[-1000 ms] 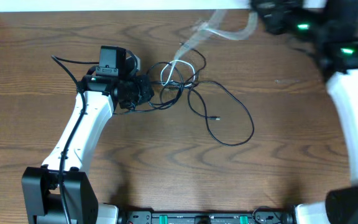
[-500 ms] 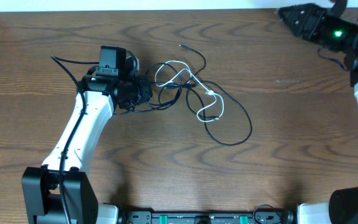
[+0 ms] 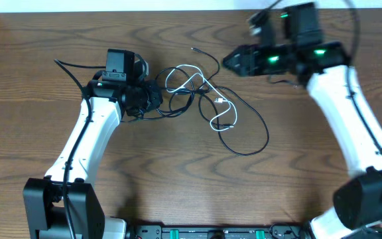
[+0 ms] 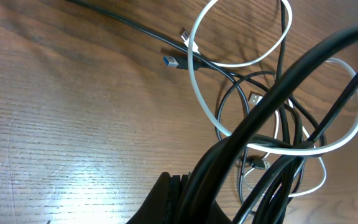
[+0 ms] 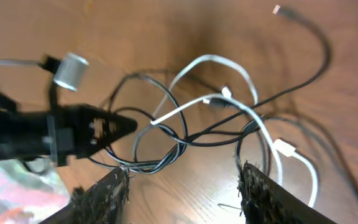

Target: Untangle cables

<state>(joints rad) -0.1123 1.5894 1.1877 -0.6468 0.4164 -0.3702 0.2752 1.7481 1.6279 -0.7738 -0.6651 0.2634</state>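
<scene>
Brown wood-grain table fills the overhead view, and both arms are over it. White-shelled left arm reaches up from the near-left corner; the right arm comes in from the right side, green lights glowing at its wrist.

Down to the pincers. The left gripper sits at the left edge of the tangle with its fingers pressed together, clamped on the black cables: its wrist camera shows a bundle of dark cords running straight out from between the finger ends. The right gripper hangs just beyond the upper right of the tangle, a little blurred from above, and its wrist camera shows the two fingers standing well apart with nothing between them, the knot lying below.

Now the tangle itself, at the middle of the table. The black cords cross each other beside the left gripper, and one sweeps out in a wide loop toward the near right. The white cable threads through them, curling in loops at the top and trailing down to the right. A white plug lies amid the black cords, and a thin black cable end points away at the far side. From the left wrist, a blue-tipped plug rests flat on the wood.
</scene>
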